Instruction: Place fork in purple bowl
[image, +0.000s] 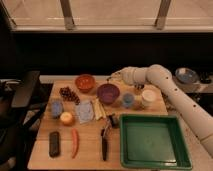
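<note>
The purple bowl (108, 93) stands at the back middle of the wooden table. My gripper (113, 78), at the end of the white arm (160, 80) that reaches in from the right, hovers well above the bowl's far rim. I cannot make out the fork with certainty. It may be at the gripper, hidden against the dark background. A slim pale piece (99, 109) lies in front of the bowl, and I cannot tell what it is.
An orange-red bowl (85, 82) stands left of the purple one. A small blue cup (128, 99) and a white cup (148, 98) stand to its right. A green tray (152, 140) is at front right. A carrot (75, 142) and a black-handled utensil (104, 145) lie in front.
</note>
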